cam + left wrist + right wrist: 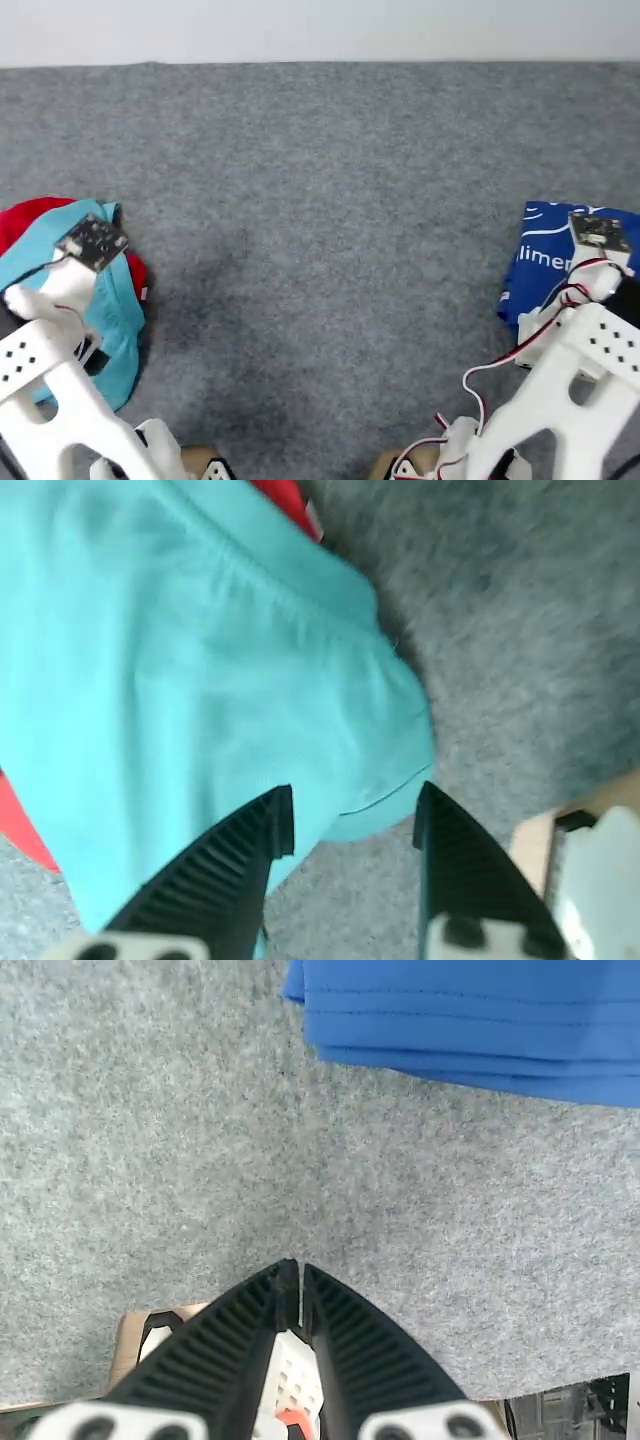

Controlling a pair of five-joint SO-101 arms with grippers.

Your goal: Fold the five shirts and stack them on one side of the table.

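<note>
My left gripper (352, 815) hangs spread wide over the teal shirt (180, 680), lower left in the high view. The shirt is heaped on the red shirt (25, 218); that's the unfolded pile, I reckon. My right gripper (300, 1272) is clenched on nothing, just short of the folded blue shirt (480, 1020), right edge: likely the stack side.

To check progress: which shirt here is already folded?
The blue shirt: its edges lie in flat, even layers. The teal shirt and the red shirt lie bunched together in a heap.
</note>
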